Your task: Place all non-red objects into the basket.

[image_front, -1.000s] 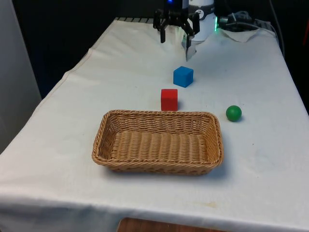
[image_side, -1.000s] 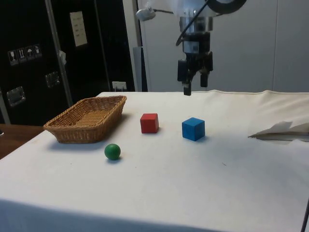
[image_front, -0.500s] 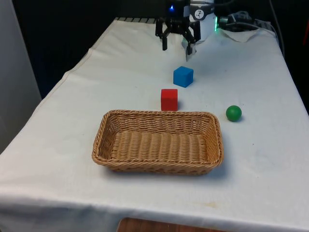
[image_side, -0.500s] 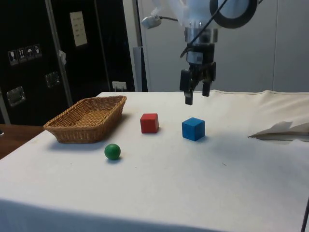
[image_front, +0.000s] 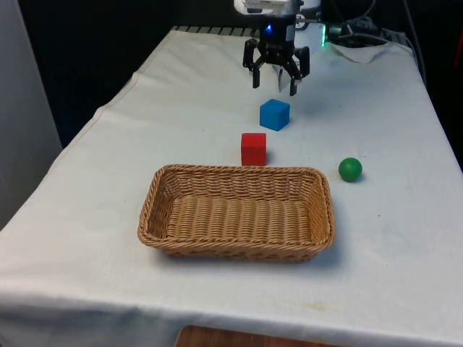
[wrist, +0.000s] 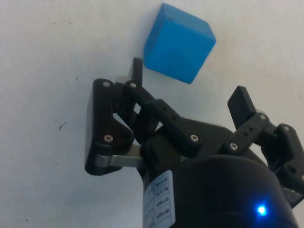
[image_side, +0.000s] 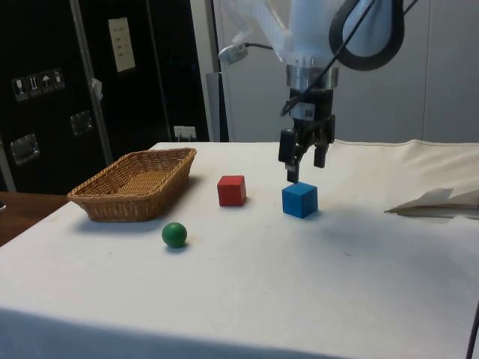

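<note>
My gripper (image_front: 275, 84) (image_side: 304, 169) (wrist: 187, 88) hangs open just above and a little behind the blue cube (image_front: 274, 114) (image_side: 299, 200) (wrist: 178, 42), holding nothing. The red cube (image_front: 253, 149) (image_side: 231, 190) stands between the blue cube and the wicker basket (image_front: 236, 211) (image_side: 135, 183), which has nothing in it. A green ball (image_front: 350, 169) (image_side: 174, 234) lies on the cloth off the basket's far corner, at the front view's right.
Crumpled white paper (image_side: 438, 202) and cables (image_front: 362, 36) lie at the table's far end near the robot's base. The table's edges run close along both long sides in the front view.
The gripper has come almost straight down to just above the blue cube. It stays open. No object has moved.
</note>
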